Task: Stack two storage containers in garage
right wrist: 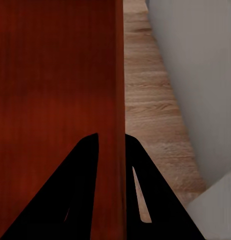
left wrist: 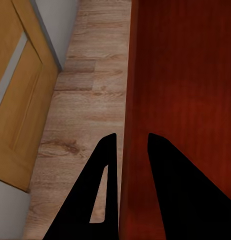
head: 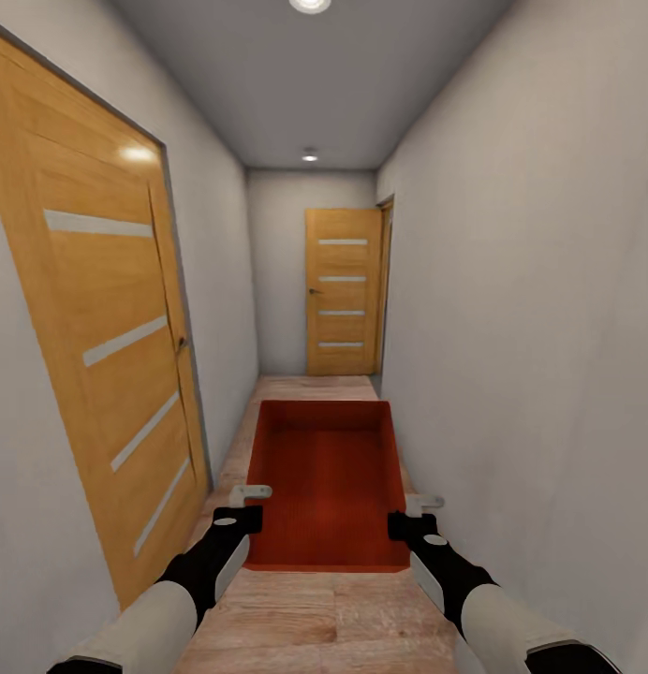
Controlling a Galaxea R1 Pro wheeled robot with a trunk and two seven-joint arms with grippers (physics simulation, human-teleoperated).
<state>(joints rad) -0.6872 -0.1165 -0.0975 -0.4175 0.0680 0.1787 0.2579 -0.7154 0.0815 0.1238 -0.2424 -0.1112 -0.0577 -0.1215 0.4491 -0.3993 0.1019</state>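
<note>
Narrow hallway with grey walls, a wood plank floor (head: 315,618), a tall wooden door (head: 99,356) close on our left and a second door (head: 343,292) at the far end: we are carrying one red-orange bin (head: 329,482) down it, held out in front between both arms. We are gripping its left long wall with the left gripper (head: 240,510), one finger inside and one outside, narrow on the rim; the left wrist view shows the wall running between the two dark fingers (left wrist: 108,165). We are doing the same on the right wall with the right gripper (head: 408,520), and the right wrist view shows that wall pinched between its fingers (right wrist: 90,165). Judgement: we are mid-transport, and the garage is not in sight. To do this well we are keeping both grips even and the bin level, since an uneven pull could twist it free. Clearance to either wall looks tight, so we are favouring a centred, slow heading toward the far door.
</note>
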